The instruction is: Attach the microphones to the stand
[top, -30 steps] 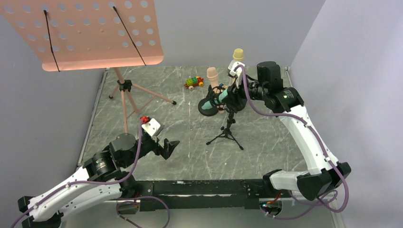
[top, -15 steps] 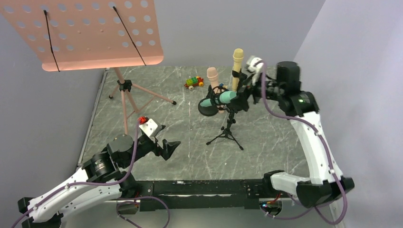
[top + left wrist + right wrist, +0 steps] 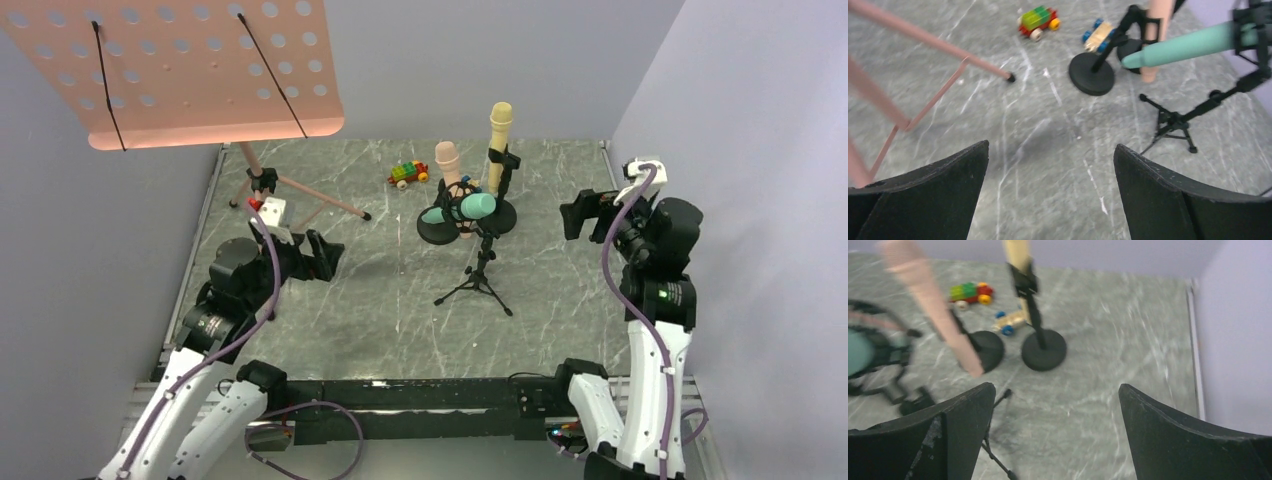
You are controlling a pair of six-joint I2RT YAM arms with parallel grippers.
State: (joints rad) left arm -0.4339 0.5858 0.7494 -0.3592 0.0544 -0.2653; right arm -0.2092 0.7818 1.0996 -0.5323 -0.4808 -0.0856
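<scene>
**A:** Top external view is showing what, nearest first?

**B:** My left gripper (image 3: 322, 255) and right gripper (image 3: 582, 212) are hanging with jaws apart, carrying nothing. Beyond them, the mint-green microphone (image 3: 470, 207) is lying in the tripod stand (image 3: 478, 280). The peach-pink microphone (image 3: 447, 160) and pale yellow microphone (image 3: 500, 125) are sitting in round-based stands.

**A:** Risk?

**B:** I'm judging that a careless swing could be toppling that light tripod.

The left arm (image 3: 165, 425) and right arm (image 3: 650, 385) are white-shelled with black joints, trailing purple cables (image 3: 611, 280), and black wedge-shaped jaws.
</scene>
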